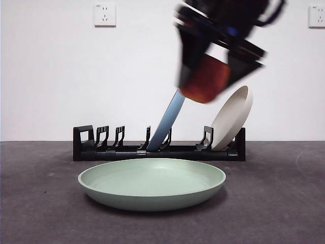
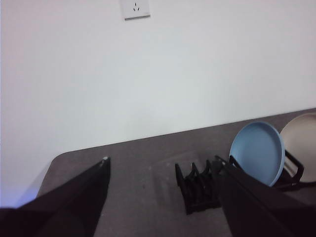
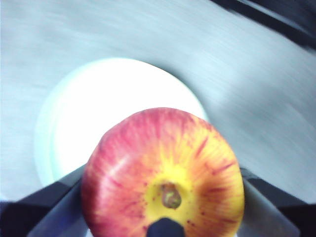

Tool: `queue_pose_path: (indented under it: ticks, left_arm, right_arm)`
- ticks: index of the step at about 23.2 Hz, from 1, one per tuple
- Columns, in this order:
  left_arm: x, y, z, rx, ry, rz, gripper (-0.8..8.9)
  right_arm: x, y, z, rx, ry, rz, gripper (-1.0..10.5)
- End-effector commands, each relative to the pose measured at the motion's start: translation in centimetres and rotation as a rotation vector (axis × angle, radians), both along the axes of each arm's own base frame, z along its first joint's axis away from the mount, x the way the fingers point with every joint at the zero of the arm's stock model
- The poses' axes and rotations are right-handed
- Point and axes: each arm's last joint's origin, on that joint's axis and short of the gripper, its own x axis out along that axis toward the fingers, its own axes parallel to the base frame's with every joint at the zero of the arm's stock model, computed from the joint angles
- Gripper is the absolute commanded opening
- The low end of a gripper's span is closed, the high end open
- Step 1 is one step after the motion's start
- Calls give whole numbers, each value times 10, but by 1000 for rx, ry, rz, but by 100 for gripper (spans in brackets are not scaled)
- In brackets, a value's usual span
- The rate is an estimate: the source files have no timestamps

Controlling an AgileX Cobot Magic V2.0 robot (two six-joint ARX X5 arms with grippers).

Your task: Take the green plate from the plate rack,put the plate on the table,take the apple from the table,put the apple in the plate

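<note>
The green plate (image 1: 152, 184) is wide, round and shallow, with a matte mint surface and a raised rim. It lies flat on the table (image 1: 284, 203), which is dark grey with a rough, dull texture. It lies just in front of the plate rack (image 1: 96, 145), a long low black rack with upright slotted holders.

The apple (image 3: 163, 173) is rounded and red, with yellow and orange streaks around the brown stem hollow, and its skin looks smooth. It is in the air, high above the right part of the green plate, and it touches neither the plate nor the table. The right gripper (image 1: 213, 76) holds it: the two black jaws are closed on its sides. This gripper looks blurred in the front view. In the right wrist view the plate shows below the apple as a pale round shape.

In the rack a blue plate (image 1: 167, 122) leans in a middle slot, and a beige plate (image 1: 232, 117) leans at the right end. The gripper and apple hide the top of the blue plate.

The left gripper (image 2: 163, 165) is apart from the work, with its jaws wide open and nothing between them. A white wall socket (image 1: 104, 14) is on the wall.
</note>
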Motion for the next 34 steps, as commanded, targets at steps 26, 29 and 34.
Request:
queue_pose_path:
  ticks: [26, 29, 34]
  left_arm:
    - [-1, 2, -10, 50, 71, 15, 345]
    - [-1, 2, -10, 45, 71, 15, 345]
    - [-1, 2, -10, 21, 75, 6, 345]
  right_arm:
    - [7, 84, -110, -267, 133, 113, 662]
    - [8, 84, -109, -264, 127, 111, 662]
    - [5, 81, -89, -228, 88, 107, 661]
